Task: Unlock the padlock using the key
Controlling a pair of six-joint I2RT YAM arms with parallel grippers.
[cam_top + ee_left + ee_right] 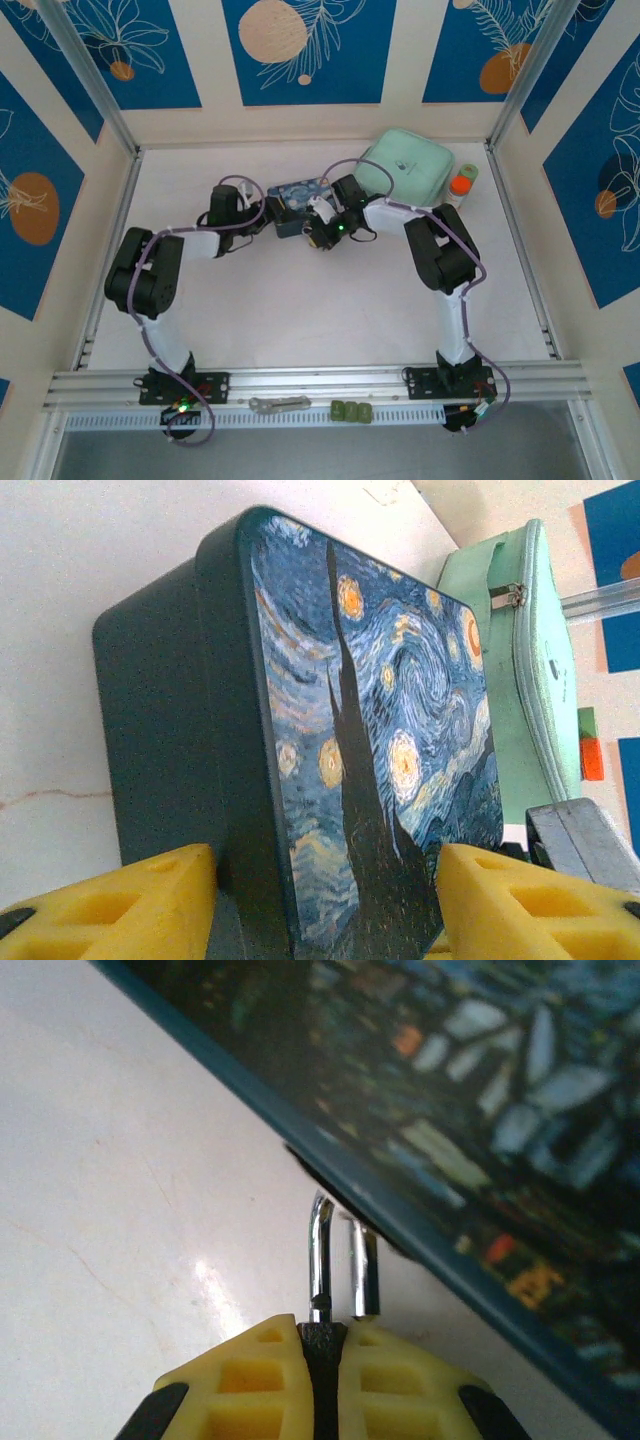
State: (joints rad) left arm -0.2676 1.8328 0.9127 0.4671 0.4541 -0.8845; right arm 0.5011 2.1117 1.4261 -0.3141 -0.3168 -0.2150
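Yellow pads (255, 1380) of the right gripper (322, 1332) are pressed together on the padlock (322, 1348), whose body shows only as a thin dark sliver between them. Its bright silvery U-shaped shackle (319, 1250) projects from the pads to the lower rim of the starry-night tin (480, 1110), over the white table (110, 1180). On the tin's other side, the left gripper (325, 905) stands wide astride the tin; pad contact cannot be told.
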